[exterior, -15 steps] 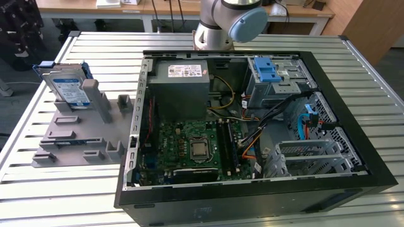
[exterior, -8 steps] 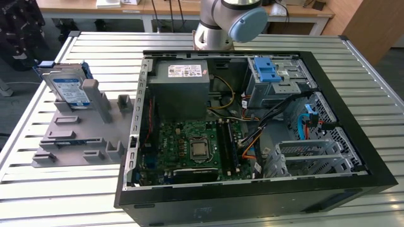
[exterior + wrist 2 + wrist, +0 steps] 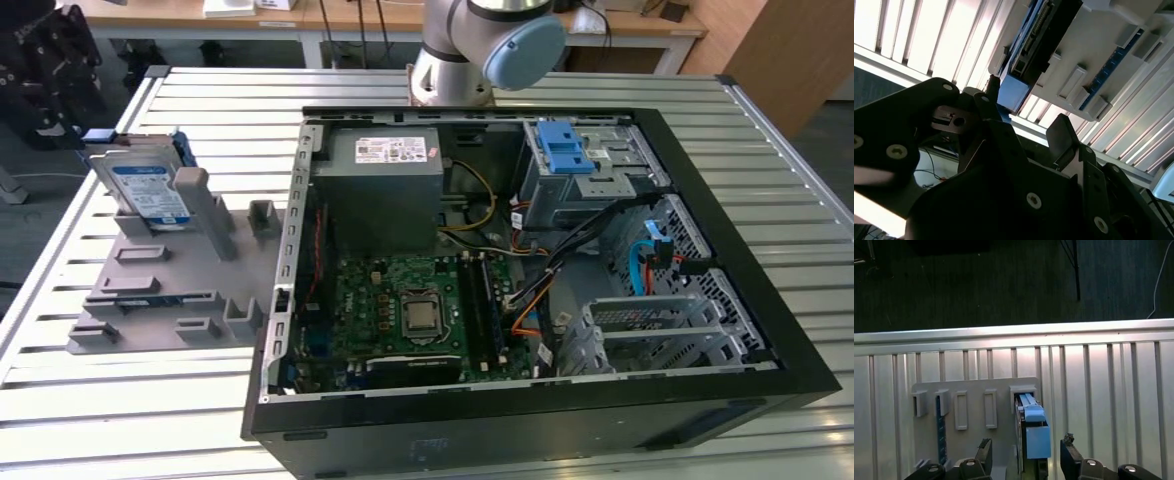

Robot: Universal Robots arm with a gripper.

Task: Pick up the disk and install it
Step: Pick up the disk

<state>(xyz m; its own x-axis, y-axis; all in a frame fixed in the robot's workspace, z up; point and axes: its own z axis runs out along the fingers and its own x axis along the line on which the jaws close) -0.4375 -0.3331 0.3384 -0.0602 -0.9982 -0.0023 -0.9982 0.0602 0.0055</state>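
I am holding my black claw [image 3: 1027, 446] partly open, with one finger on each side of the flat silver-grey disk in its blue plastic frame [image 3: 1033, 432]. The disk is standing up in an end slot of the grey plastic rack [image 3: 174, 290].

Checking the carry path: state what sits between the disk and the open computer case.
In the exterior view, the grey fixture's upright posts stand between the disk and the computer case.
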